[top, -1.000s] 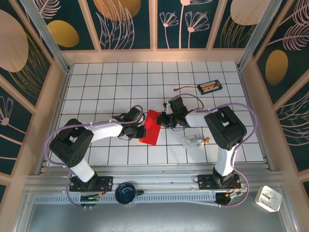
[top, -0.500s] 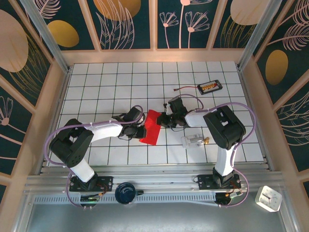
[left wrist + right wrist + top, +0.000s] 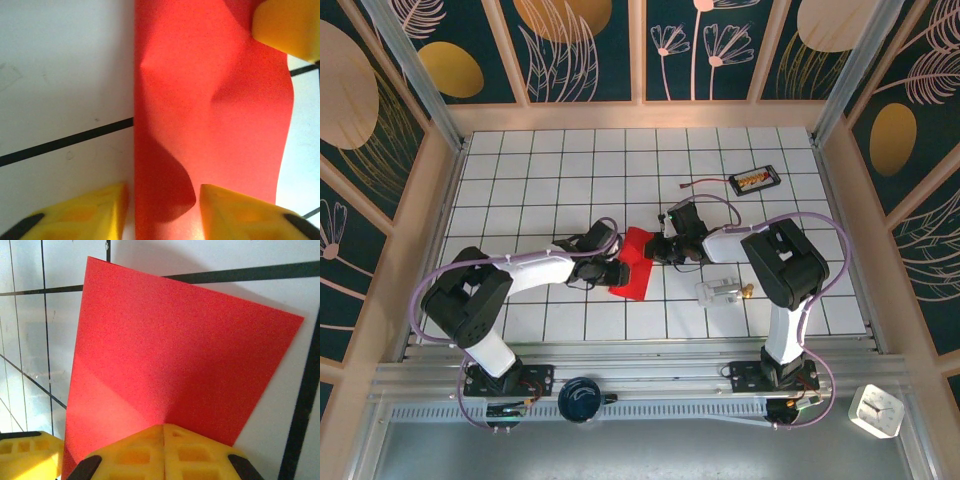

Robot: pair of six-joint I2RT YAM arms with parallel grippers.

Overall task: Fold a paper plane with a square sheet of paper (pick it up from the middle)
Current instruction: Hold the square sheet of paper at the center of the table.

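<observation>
Top view: the thin bright red square paper sheet (image 3: 632,265) lies mid-way on the white gridded surface (image 3: 520,180), between both arms. Left wrist view: the left gripper (image 3: 162,192) jaws stand apart astride the sheet's edge; close them squarely on the fold. Right wrist view: the right gripper (image 3: 162,427) jaws pinch the sheet; hold this anchor steady.

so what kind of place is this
Probably a robot test cell: two arms bolted at the edge of a white grid table, boxed in by leaf-patterned panels on a metal frame.

Nothing here I can read. The small black tray (image 3: 754,180), upper right, carries coloured marks too tiny to make out; the square sheet of paper (image 3: 210,100) is plain red.
</observation>
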